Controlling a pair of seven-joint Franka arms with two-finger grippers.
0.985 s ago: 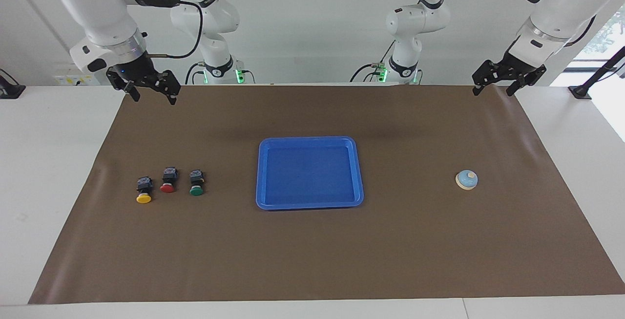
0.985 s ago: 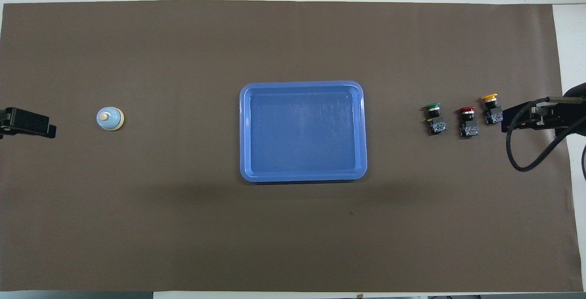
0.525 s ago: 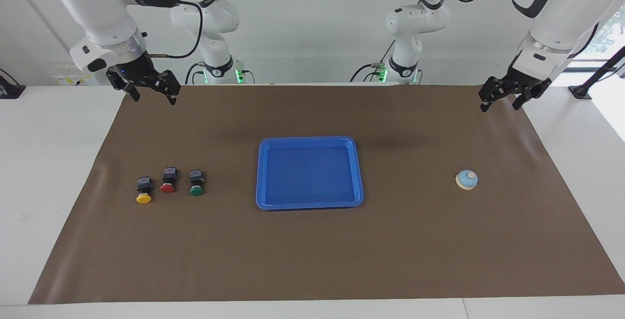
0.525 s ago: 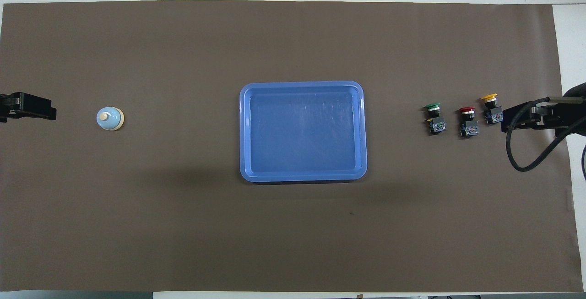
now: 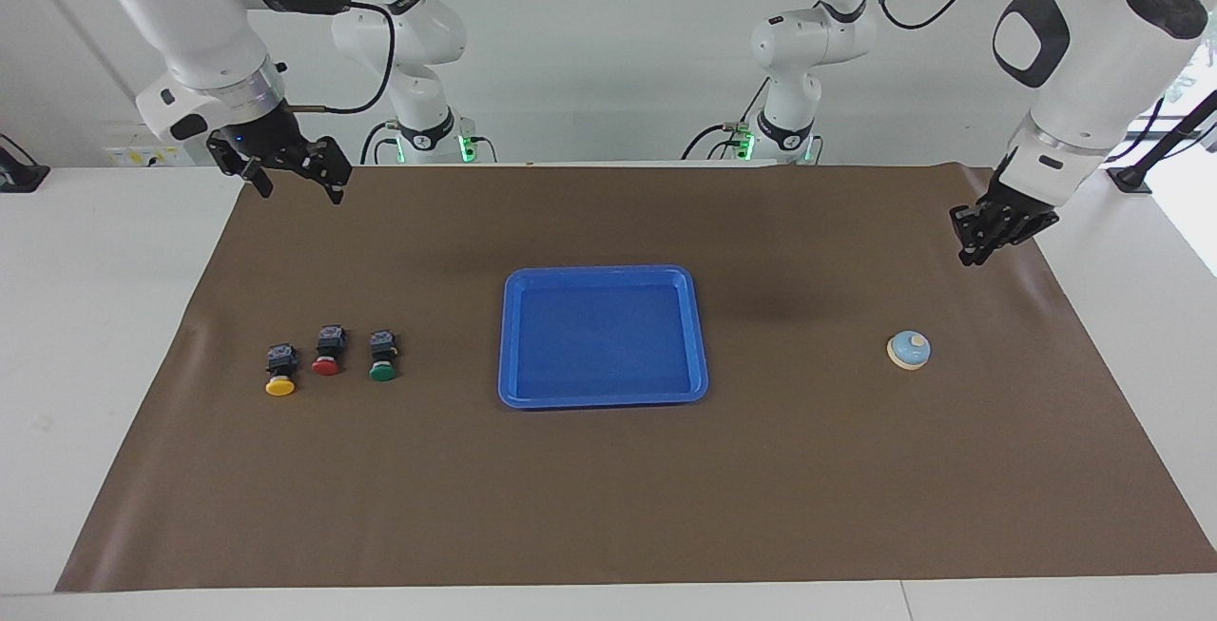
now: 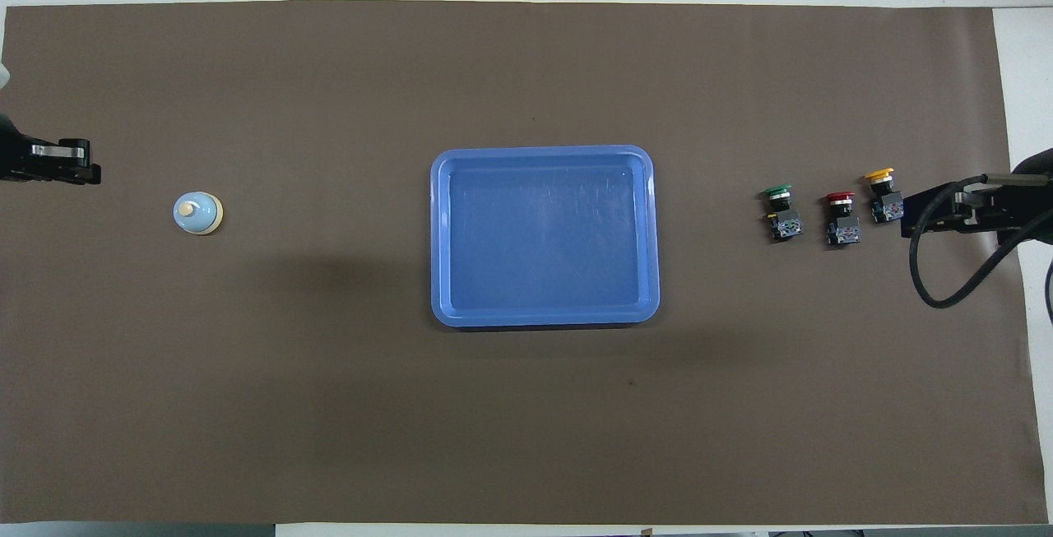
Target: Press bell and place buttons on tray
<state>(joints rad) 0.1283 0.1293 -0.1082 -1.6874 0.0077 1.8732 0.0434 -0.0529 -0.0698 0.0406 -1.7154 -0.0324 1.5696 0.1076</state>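
Your left gripper (image 5: pixel 970 255) hangs with fingertips together and nothing held, over the brown mat (image 5: pixel 608 488) at the left arm's end, apart from the bell (image 5: pixel 909 350), which sits on the mat. Your right gripper (image 5: pixel 297 185) waits, jaws apart, over the mat's edge at the right arm's end. The blue tray (image 5: pixel 603 398) lies mid-mat; the yellow button (image 5: pixel 280 372), red button (image 5: pixel 328 352) and green button (image 5: pixel 382 358) lie in a row beside it toward the right arm's end.

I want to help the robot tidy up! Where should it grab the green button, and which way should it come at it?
Probably from straight above, pinching the black blocky body of the green button. The button lies on its side on the brown mat, so the body's flat sides face outward, while the round cap would likely slip. The red button sits close beside it, so mind that.
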